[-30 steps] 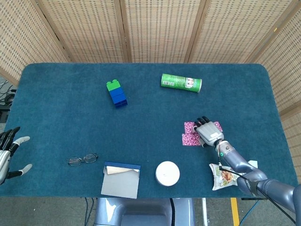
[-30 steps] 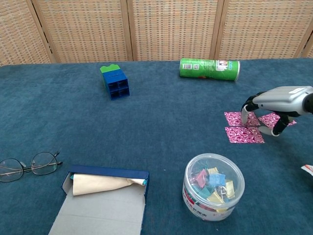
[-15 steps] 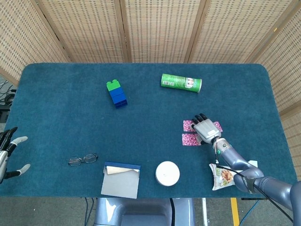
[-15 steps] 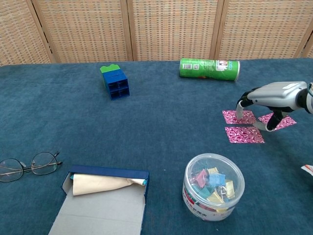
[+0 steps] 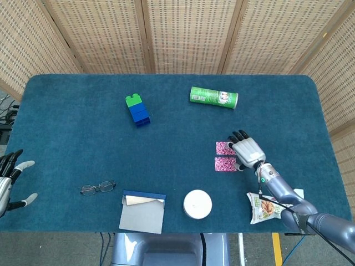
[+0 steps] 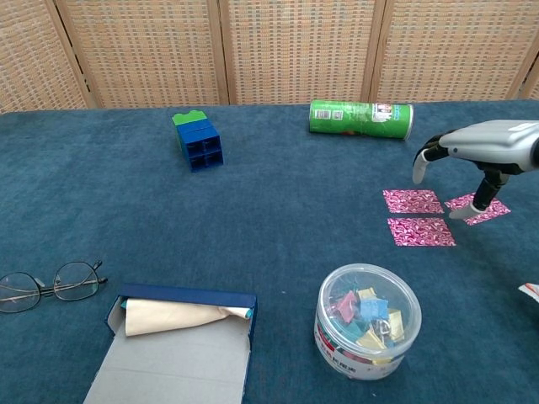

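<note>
Right robot hand (image 6: pixel 480 160) spread, empty; above pink paper squares (image 6: pixel 413 200) | left robot hand (image 5: pixel 10 180) open, table edge

1. pink paper squares (image 6: pixel 420 231), magenta with a swirly pattern
2. can (image 6: pixel 360 119) is bright green
3. block stack (image 6: pixel 198 140): green on top, blue below
4. surface (image 6: pixel 278 210) is deep teal
5. right hand (image 6: pixel 487 147) is silver-grey, dark fingers (image 5: pixel 239 135)

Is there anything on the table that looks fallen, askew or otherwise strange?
The green can lies on its side at the far part of the table instead of standing. The snack bag lies under the right arm. The blue box lies open, with beige cloth half out. Nothing looks spilled or damaged.
</note>
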`<state>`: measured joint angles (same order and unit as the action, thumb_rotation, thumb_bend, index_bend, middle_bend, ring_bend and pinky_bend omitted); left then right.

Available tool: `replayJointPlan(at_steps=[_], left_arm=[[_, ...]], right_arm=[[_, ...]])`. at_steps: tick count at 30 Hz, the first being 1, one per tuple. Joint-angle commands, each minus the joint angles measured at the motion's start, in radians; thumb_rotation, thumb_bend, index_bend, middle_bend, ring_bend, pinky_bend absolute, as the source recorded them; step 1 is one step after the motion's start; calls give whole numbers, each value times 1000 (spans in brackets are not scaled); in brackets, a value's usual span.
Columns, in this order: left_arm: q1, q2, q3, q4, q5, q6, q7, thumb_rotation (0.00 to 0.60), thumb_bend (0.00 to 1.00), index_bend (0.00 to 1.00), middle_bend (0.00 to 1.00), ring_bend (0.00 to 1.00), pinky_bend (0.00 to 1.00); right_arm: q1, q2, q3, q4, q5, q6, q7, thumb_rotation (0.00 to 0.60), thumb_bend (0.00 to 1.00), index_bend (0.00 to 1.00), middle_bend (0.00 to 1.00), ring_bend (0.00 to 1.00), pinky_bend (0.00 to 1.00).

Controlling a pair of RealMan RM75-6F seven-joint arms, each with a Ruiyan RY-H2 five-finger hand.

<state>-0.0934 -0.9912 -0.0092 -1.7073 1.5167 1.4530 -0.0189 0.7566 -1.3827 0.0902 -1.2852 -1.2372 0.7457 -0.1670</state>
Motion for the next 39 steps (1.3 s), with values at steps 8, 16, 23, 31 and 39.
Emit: replayJointPlan(at_steps=[8,16,23,31,39], left_arm=[[3,3,5,-3,11,4,0,600,179,224,33,0,36],[2,4,7,-5,17,3,3,600,178,224,33,0,36],[2,3,9,0,15,-1,0,600,179,224,33,0,36],[3,2,10,11,15,-2,-11,600,180,224,33,0,36],[7,2,11,25,12,-1,-23,600,179,224,33,0,36]], right_arm=[[-47,5,21,1,1,78,70,600,195,333,172,0,0],[-56,-8,22,0,8,85,71,600,259,342,172,0,0],[-54,-24,15,-24,13,69,58,600,260,342,172,0,0],[-46,-55,14,-37,36,57,13,600,260,342,172,0,0],[-41,-95,9,-9,54,61,-41,600,260,342,171,0,0]])
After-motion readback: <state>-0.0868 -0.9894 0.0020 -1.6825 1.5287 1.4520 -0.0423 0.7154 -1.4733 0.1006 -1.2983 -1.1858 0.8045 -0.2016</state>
